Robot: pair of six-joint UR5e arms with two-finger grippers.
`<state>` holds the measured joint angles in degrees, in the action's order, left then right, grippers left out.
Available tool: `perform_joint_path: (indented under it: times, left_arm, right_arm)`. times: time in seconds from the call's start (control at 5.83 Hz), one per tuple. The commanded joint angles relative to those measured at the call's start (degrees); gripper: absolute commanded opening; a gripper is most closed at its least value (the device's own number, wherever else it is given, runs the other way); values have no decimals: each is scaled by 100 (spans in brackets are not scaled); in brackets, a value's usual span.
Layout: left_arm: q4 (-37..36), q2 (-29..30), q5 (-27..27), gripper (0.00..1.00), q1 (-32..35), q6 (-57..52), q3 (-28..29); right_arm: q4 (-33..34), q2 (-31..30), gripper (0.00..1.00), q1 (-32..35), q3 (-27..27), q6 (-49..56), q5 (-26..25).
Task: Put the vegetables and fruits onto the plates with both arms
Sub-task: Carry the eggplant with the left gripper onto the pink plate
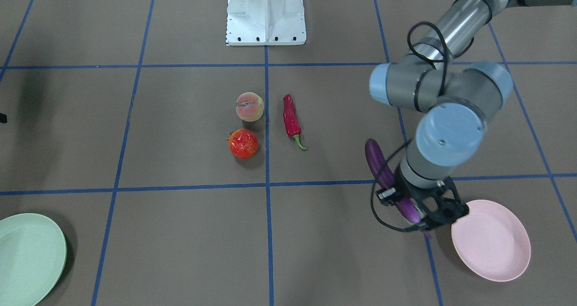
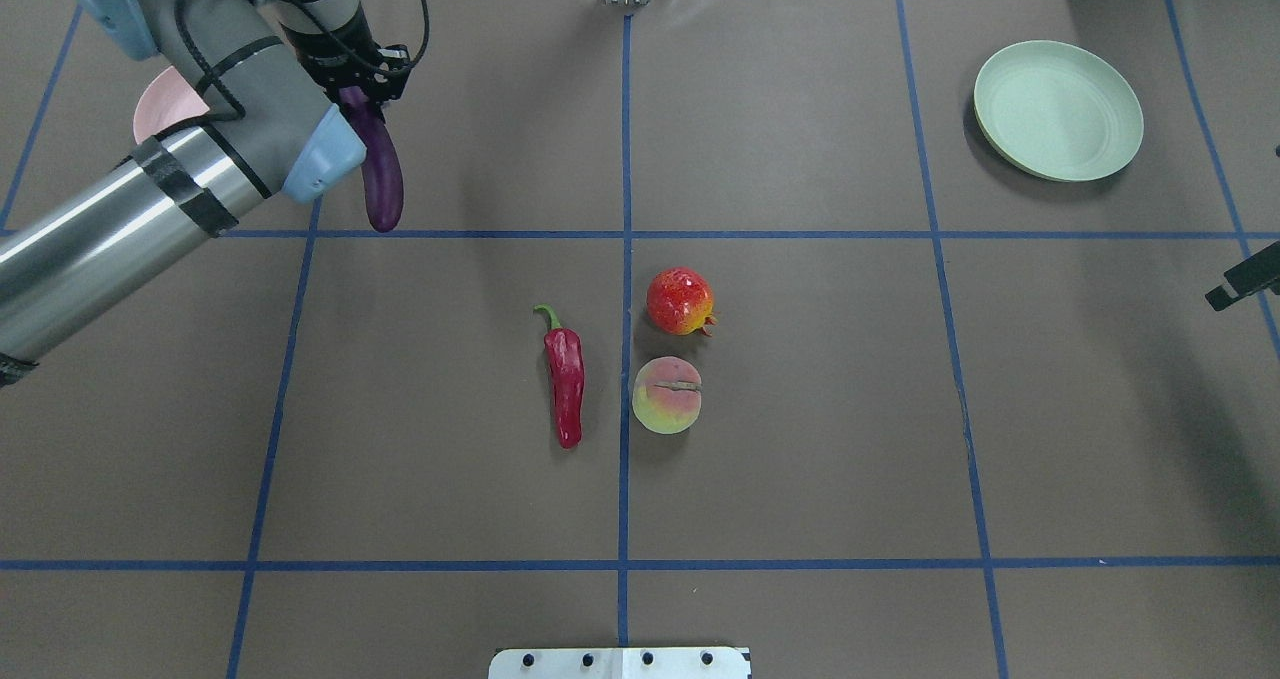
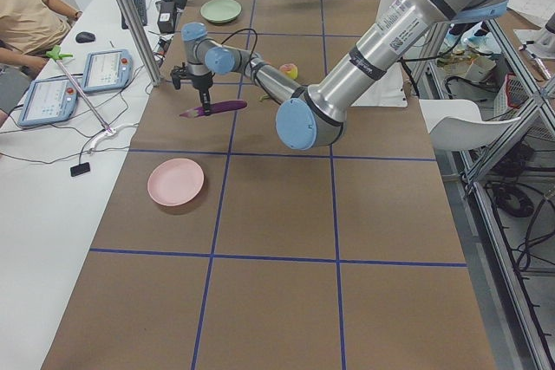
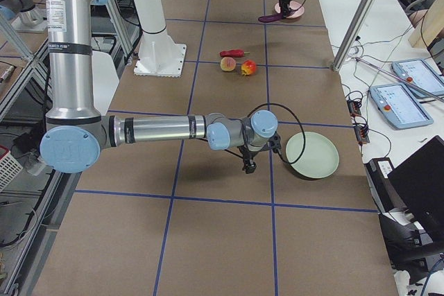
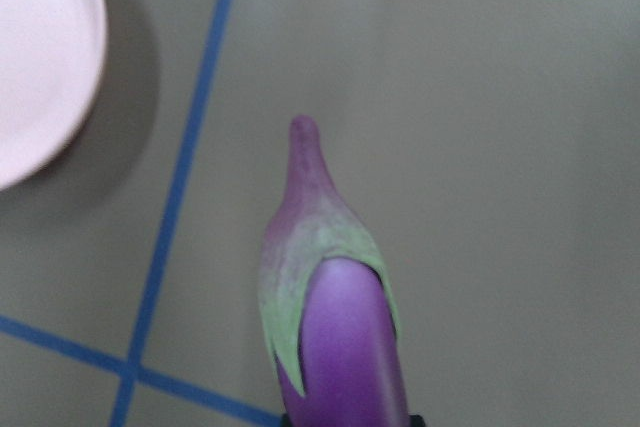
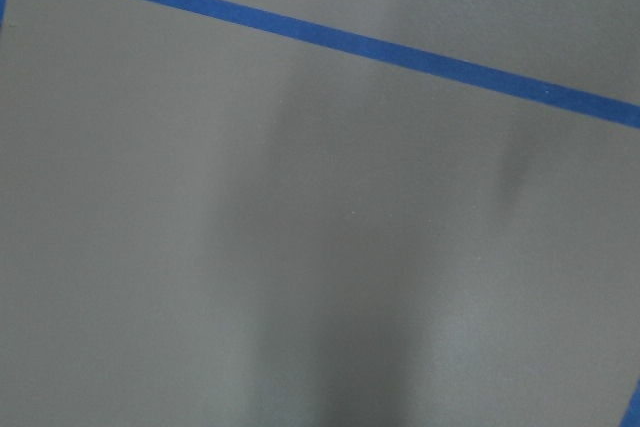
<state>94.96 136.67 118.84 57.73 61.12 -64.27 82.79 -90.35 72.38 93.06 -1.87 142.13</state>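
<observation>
My left gripper (image 1: 426,216) is shut on the purple eggplant (image 1: 382,168) near its calyx end and holds it above the table, just beside the pink plate (image 1: 491,240). From overhead, the eggplant (image 2: 381,174) hangs out from the left gripper (image 2: 356,87), and the arm mostly hides the pink plate (image 2: 163,106). The left wrist view shows the eggplant's calyx (image 5: 320,257) and the plate's edge (image 5: 40,57). The red chili (image 2: 567,379), peach (image 2: 667,395) and pomegranate (image 2: 680,301) lie mid-table. My right gripper (image 4: 248,162) hovers beside the green plate (image 4: 312,155); it is open.
The green plate (image 2: 1058,109) holds nothing and sits at the far right from overhead. The white base block (image 1: 266,15) stands at the robot's side of the table. Blue tape lines grid the brown table top. Operators' tablets (image 3: 104,69) lie beyond the far edge.
</observation>
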Motion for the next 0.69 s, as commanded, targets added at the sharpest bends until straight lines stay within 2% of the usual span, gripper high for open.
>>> perform_joint_path:
  times: [0.0,0.17,0.34,0.51]
  left_arm:
    - [803,-18,-1,0,788,-439,1368]
    - [857,-166,-27,0,871,-487,1643]
    - [1362,-176,-45,0,1028,-461,2124]
    - [1567,-158,-45,0,1047,-426,2277]
  right_arm:
    - [-62,165,100,-145,54,-328,-28]
    - [-79,262,100,-162,106,-627,-19]
    - [-79,307,100,-189,124,-648,-19]
    - [-79,377,100,-241,98,-700,-36]
